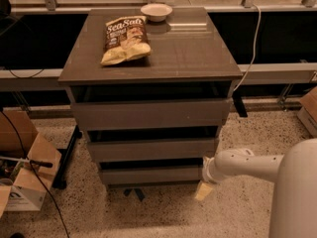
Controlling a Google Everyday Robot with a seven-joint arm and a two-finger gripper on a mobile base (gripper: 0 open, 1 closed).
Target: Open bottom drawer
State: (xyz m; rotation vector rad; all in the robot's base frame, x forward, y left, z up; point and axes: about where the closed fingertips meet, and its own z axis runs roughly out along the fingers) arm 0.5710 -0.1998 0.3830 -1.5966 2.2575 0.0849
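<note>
The grey-brown cabinet (148, 68) has three handleless drawer fronts. The bottom drawer (151, 175) is the lowest, narrowest front, with a dark gap above it and no inner floor showing. My gripper (204, 190) hangs at the end of the white arm (247, 165), just right of the bottom drawer's right end, near the floor. A pale fingertip (203, 191) points down beside the cabinet's lower right corner.
A chip bag (125, 39) and a white bowl (156, 11) sit on the cabinet top. An open cardboard box (25, 175) stands on the floor at the left, with a black stand leg (67, 157) beside it. Another box (309, 110) is at the right edge.
</note>
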